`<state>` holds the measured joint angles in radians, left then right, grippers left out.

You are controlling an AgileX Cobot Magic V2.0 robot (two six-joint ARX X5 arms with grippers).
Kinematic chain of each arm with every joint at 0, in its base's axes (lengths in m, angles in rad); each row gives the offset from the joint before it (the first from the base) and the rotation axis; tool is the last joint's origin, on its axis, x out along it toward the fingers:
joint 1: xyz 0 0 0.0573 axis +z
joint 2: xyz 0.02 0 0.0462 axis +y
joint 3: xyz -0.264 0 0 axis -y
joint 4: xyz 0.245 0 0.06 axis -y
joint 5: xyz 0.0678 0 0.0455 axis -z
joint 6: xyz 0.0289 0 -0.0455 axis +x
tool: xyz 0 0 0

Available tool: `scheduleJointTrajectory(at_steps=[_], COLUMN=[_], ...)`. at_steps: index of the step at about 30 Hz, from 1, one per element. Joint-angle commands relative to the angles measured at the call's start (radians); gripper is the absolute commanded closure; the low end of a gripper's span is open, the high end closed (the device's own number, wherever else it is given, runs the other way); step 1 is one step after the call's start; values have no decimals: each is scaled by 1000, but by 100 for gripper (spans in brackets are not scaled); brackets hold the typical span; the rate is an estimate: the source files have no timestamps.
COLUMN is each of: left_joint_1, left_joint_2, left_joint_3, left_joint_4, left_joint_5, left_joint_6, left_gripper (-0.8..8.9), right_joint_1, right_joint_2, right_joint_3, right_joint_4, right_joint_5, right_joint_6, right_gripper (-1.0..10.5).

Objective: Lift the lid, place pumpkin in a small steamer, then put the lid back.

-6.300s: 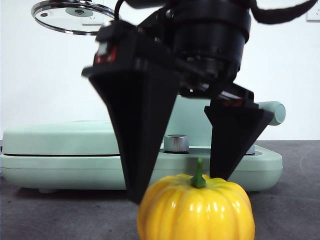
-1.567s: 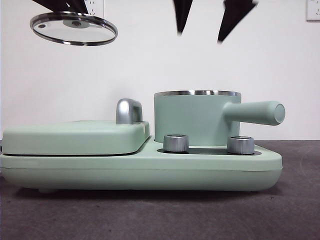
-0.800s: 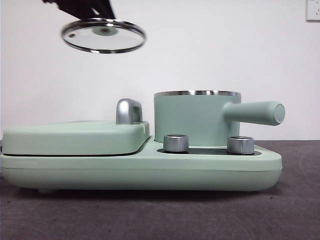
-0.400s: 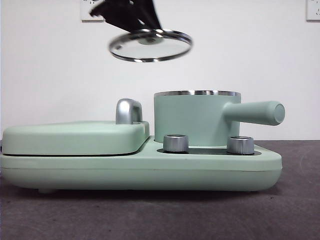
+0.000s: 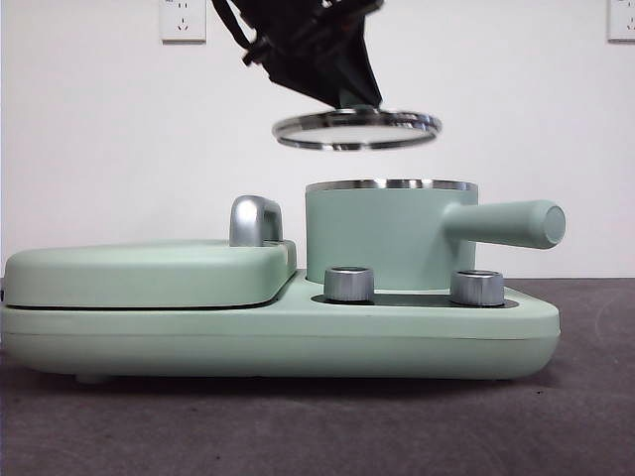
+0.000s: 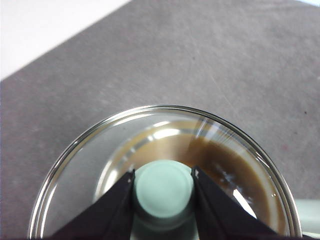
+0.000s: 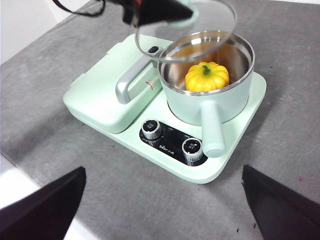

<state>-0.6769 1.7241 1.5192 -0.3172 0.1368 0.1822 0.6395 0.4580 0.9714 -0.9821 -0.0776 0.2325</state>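
The rigid, breakable glass lid (image 5: pixel 357 130) is pinched by its knob (image 6: pixel 163 188) in the left gripper (image 6: pixel 163 192), above the small steamer (image 5: pixel 389 236); the right gripper (image 7: pixel 160 200) is spread wide, empty.

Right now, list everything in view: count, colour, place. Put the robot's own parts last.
lid: one, clear glass with chrome rim and mint-green knob, held in the air just above the small steamer, not yet seated.
small steamer: one, mint-green pot with chrome rim and straight side handle, on the appliance base.
pumpkin: one, yellow-orange with green stem, inside the small steamer.
appliance base: one, mint-green, on the table, with a flat griddle cover.
knobs: two, silver, on the base in front of the pot.
table: one, grey.
wall sockets: two, white, on the wall.
left gripper: one, black fingers shut on the lid's knob.
right gripper: one, black, open, high above the table.
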Motion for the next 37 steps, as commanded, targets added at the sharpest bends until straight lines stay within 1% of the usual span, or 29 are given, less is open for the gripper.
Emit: scheduleJointTrajectory(at_steps=[1, 13, 26, 37], left_joint_1=[-19, -40, -43, -50], left_joint_2=[23, 59, 103, 151], left_joint_3=[26, 26, 26, 26], left_joint_4=[34, 124, 122, 77], left_joint_5=[6, 6, 6, 6], left_joint_6=[24, 34, 34, 34], left_gripper=[758, 758, 758, 758], right_joint_1=[7, 7, 7, 7], right_joint_2=[3, 3, 3, 3], right_joint_3=[6, 6, 6, 6], right_joint_4=[12, 11, 12, 11], right_joint_5=[-2, -2, -1, -1], right_joint_6=[-8, -8, -5, -4], right_gripper=[451, 451, 451, 451])
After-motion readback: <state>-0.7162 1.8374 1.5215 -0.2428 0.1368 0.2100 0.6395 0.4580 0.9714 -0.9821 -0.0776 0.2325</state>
